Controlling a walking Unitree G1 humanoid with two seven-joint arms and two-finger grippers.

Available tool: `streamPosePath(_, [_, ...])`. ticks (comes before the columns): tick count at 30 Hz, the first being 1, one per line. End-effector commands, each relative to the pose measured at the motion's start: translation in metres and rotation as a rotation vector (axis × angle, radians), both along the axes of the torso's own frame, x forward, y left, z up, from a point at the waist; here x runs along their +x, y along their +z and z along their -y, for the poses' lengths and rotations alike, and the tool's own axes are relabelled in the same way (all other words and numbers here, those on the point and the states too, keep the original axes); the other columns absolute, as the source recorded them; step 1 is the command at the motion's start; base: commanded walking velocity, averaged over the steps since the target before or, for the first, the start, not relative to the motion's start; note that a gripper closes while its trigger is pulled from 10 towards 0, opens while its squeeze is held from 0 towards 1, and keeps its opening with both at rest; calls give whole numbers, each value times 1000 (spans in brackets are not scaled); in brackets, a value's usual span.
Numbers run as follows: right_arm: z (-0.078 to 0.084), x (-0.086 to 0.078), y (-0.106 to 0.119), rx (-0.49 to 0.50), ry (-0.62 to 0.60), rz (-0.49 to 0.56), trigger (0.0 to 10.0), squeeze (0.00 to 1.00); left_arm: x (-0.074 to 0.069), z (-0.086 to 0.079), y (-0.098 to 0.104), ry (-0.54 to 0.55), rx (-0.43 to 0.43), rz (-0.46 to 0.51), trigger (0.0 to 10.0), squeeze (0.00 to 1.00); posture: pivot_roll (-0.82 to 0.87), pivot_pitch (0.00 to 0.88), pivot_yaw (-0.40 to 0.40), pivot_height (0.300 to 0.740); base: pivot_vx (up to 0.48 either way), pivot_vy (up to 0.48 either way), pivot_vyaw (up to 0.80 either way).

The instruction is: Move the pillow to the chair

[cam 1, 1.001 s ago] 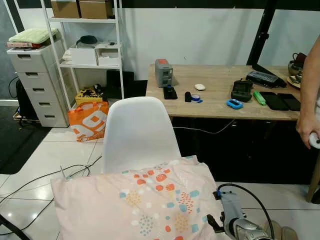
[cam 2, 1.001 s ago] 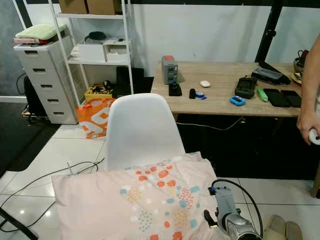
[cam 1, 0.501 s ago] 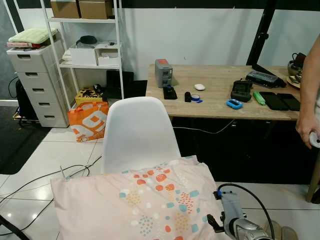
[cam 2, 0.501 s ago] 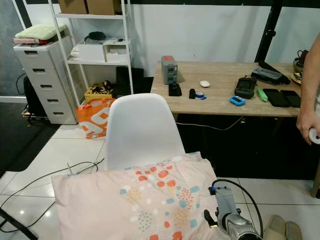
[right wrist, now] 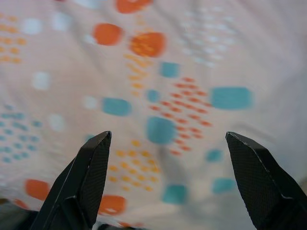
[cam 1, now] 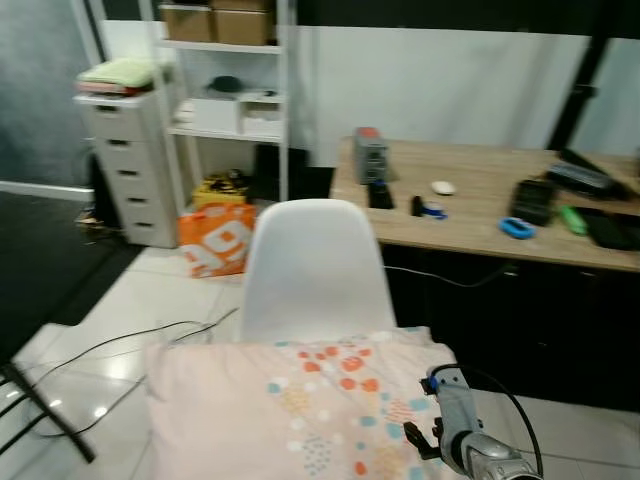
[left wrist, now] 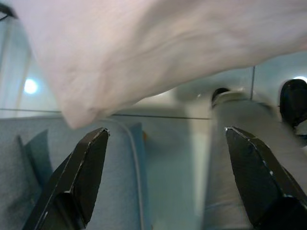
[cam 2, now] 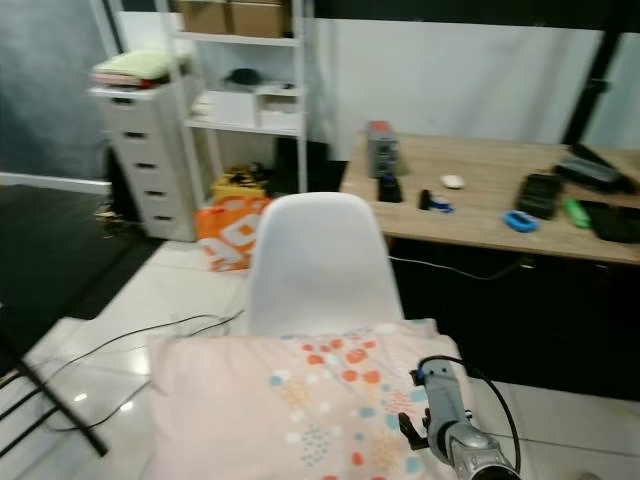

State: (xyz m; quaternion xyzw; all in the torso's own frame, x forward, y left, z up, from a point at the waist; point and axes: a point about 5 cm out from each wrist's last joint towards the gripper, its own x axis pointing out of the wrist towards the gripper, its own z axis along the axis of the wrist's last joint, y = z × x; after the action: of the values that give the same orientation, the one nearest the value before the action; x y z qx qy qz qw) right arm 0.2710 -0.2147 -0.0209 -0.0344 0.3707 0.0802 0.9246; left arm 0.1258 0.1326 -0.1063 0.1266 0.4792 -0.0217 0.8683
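Directly in front of the robot, a pale pink pillow (cam 1: 300,410) with orange and teal dots rests on the seat of a white chair (cam 1: 314,270), its far edge overlapping the foot of the chair's backrest. Its long axis runs side to side across the chair's front, broad patterned face upward, and the left corner juts out past the chair's left side.

Beside the pillow's right end is the silver right arm. In the wrist views, the right gripper (right wrist: 168,184) has its two black fingers spread wide, the patterned cloth lying just beyond the tips. The left gripper (left wrist: 165,179) is likewise spread beside the pillow's plain near edge, with floor showing between the fingers. Neither appears to pinch the fabric, so the pillow seems to lie on the chair, free of the arms.

The soft load is already on the seat and no longer carried. Behind the chair stand a wooden desk (cam 1: 470,200) and a white shelf unit (cam 1: 225,95).
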Motion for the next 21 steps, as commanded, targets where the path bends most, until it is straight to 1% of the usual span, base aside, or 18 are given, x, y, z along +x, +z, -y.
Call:
streamPosePath(1, [3, -1, 0, 9, -12, 6, 10000, 0, -5, 4, -2, 0, -23, -19, 10000, 0, -144, 12, -28, 740, 0, 0, 800])
streamPosePath(21, [3, 0, 1, 29, -19, 11, 10000, 0, -5, 5, -1, 37, -52, -12, 10000, 0, -145, 17, -30, 740, 0, 0, 797])
